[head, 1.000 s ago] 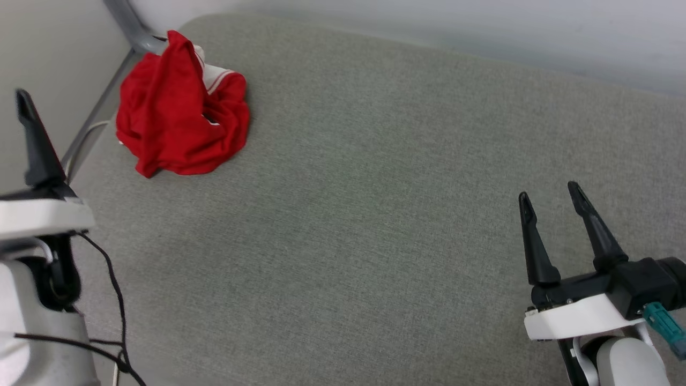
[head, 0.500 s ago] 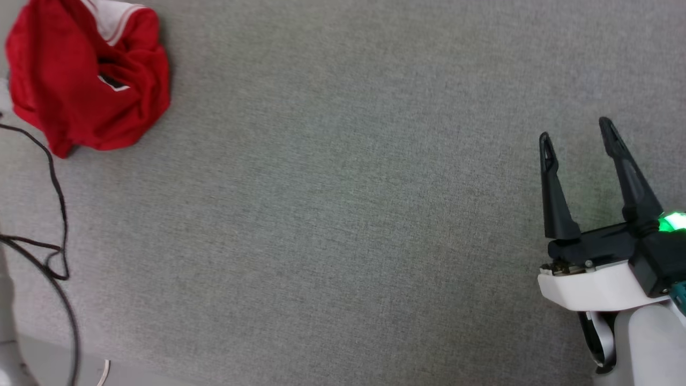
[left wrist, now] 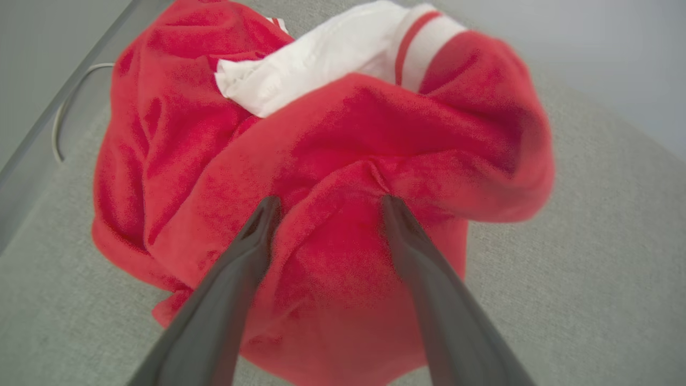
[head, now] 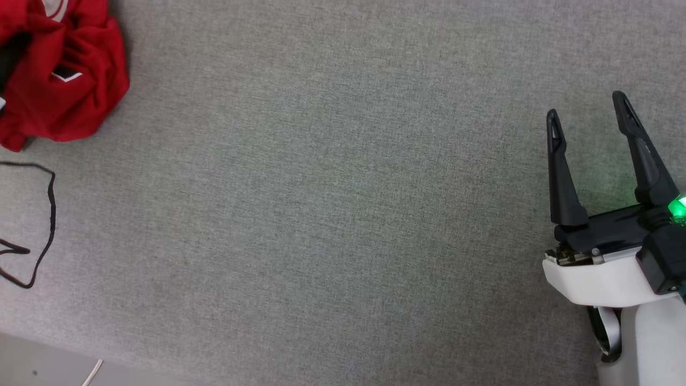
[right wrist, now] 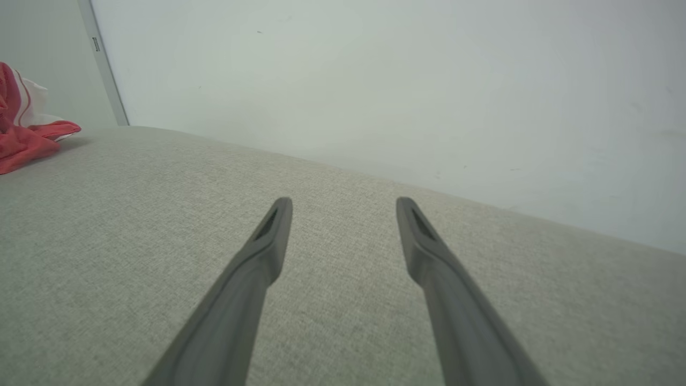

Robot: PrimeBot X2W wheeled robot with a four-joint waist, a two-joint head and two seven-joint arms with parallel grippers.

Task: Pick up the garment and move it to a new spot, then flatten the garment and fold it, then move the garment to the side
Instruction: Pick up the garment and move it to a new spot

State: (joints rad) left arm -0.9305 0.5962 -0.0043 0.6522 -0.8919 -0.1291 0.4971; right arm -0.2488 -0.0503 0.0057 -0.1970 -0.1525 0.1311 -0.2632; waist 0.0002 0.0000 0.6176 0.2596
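At the far left of the counter, the garment is heaped in soft, crumpled red folds, with a white, red-striped sleeve on top. The left hand is spread wide right at those folds, with nothing gripped. If only one thin jersey layer were pinched, the limp cloth could slip free or be dragged. The loose black cable nearby might be snagged. The counter is covered in grey woven fabric. At the right, the right hand is likewise spread and empty, its tapered dark fingers over bare fabric.

The left claw holds its two dark fingers spread wide, and the right claw does likewise.
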